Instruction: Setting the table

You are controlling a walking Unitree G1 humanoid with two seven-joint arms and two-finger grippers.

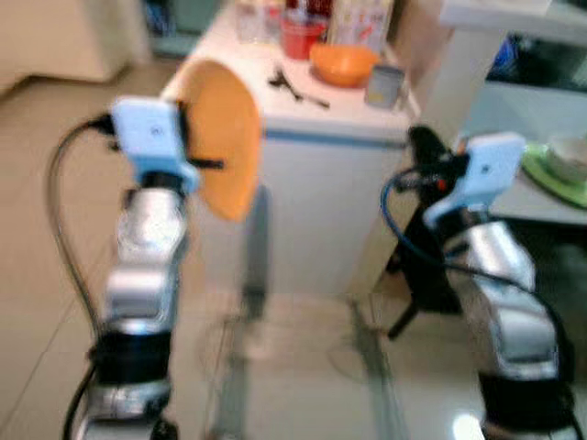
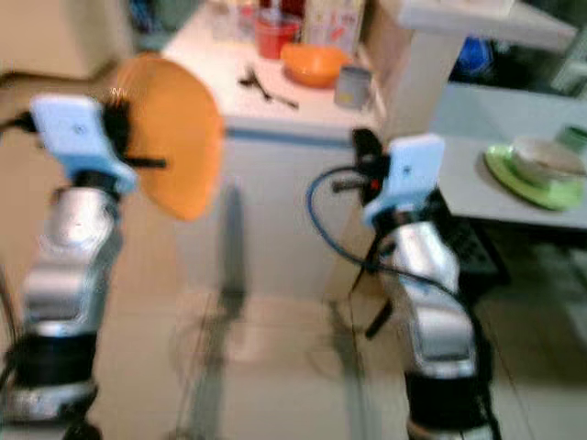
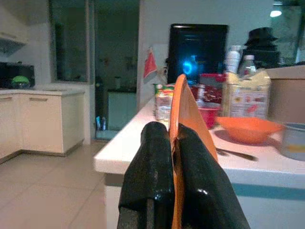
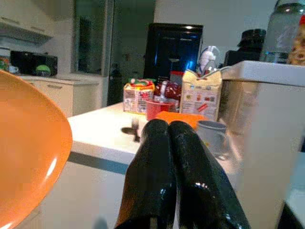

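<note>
My left gripper (image 3: 174, 143) is shut on the rim of an orange plate (image 1: 223, 137), which it holds upright on edge in front of the white counter (image 1: 321, 115); the plate (image 3: 190, 119) runs between the two black fingers. My right gripper (image 4: 169, 129) is shut with nothing in it and hangs in front of the counter's right end (image 1: 422, 147). On the counter stand an orange bowl (image 1: 343, 64), a red cup (image 1: 301, 37), a grey mug (image 1: 384, 84) and a dark fork (image 1: 292, 84).
A lower table to the right carries a green plate (image 2: 523, 174) with a white bowl (image 2: 547, 156) on it. Food packets and bottles (image 3: 243, 98) stand at the back of the counter. Tiled floor lies below and to the left.
</note>
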